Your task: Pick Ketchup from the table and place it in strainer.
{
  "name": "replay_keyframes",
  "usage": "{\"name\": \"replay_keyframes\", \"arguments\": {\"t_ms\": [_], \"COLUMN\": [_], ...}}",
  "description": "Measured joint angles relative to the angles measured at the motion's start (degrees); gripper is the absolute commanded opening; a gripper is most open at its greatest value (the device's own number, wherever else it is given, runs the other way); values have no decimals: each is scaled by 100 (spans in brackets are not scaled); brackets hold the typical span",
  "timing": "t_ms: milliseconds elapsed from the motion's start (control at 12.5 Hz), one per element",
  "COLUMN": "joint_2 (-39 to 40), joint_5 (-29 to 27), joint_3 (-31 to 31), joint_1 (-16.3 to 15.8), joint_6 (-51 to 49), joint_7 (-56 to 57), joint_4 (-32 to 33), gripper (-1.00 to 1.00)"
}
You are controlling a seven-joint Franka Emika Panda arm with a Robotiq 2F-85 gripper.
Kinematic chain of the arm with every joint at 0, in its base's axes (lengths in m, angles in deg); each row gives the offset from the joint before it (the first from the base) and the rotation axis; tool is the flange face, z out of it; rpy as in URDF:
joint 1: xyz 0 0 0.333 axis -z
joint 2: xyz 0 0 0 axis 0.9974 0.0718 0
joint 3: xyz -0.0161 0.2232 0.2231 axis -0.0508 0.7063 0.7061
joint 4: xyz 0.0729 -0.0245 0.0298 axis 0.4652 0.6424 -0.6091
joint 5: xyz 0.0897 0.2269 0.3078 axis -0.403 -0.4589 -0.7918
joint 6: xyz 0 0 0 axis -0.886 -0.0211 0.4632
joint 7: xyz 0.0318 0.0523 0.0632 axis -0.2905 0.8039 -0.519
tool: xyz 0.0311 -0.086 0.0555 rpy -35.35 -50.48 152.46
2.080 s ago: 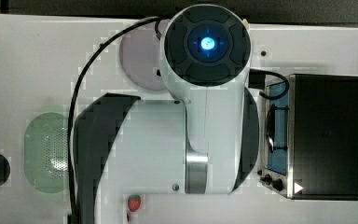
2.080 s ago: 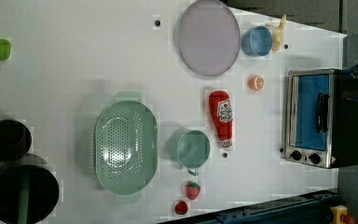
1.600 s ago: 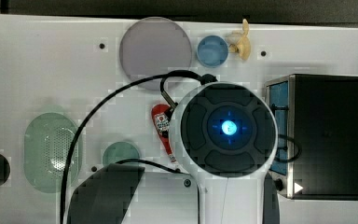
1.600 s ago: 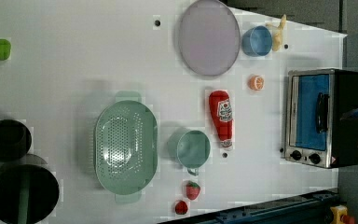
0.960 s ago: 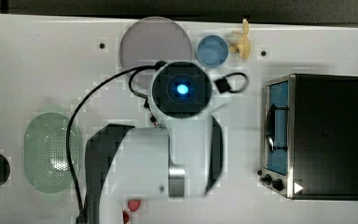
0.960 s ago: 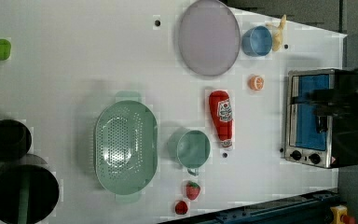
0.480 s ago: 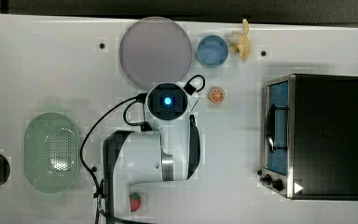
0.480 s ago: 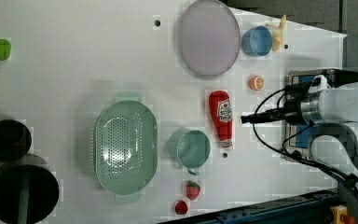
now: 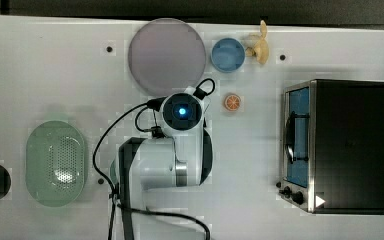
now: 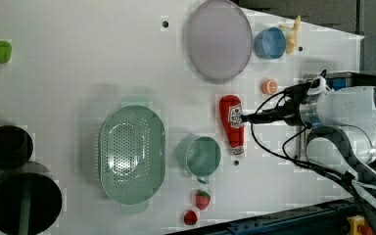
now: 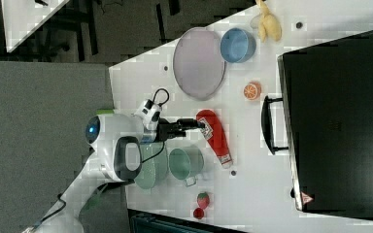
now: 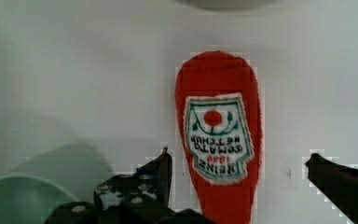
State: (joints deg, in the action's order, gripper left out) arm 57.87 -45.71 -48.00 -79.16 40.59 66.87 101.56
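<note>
The Ketchup (image 10: 231,125), a slim red bottle with a white label, lies flat on the white table between the purple plate and the teal cup. In the wrist view the Ketchup (image 12: 219,135) runs between my two dark fingers (image 12: 161,170), which stand wide apart on either side of it. My gripper (image 10: 247,117) is open and hangs over the bottle's label, also seen from the right view as the gripper (image 11: 199,124) above the Ketchup (image 11: 213,133). The mint-green strainer (image 10: 132,154) sits empty at the left view's left of the cup; in the top view the strainer (image 9: 55,162) is left of the arm.
A teal cup (image 10: 203,155) stands close beside the bottle, with two strawberries (image 10: 202,199) past it. A toaster oven (image 9: 340,145) takes the top view's right. A purple plate (image 9: 166,56), blue bowl (image 9: 227,54), banana (image 9: 259,47) and orange slice (image 9: 232,102) lie nearby. Black pots (image 10: 22,203) stand beyond the strainer.
The arm has swung in from the oven side and come down over the Ketchup. The fingers have stayed wide open. Nothing on the table has moved.
</note>
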Motion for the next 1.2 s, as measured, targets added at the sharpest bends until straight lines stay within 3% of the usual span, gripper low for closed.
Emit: {"name": "replay_keyframes", "arguments": {"t_ms": [560,640,880,1200], "joint_2": [1011,1186,1451,1127], "joint_5": [21,29,35,24], "joint_3": [-22,-52,-52,-117], "joint_1": [-20,-17,30,15], "joint_6": [884,1030,1063,1018], "joint_7": [67,81,95,104], "joint_4": [56,67,22,56], "gripper": [100,93,21,21]}}
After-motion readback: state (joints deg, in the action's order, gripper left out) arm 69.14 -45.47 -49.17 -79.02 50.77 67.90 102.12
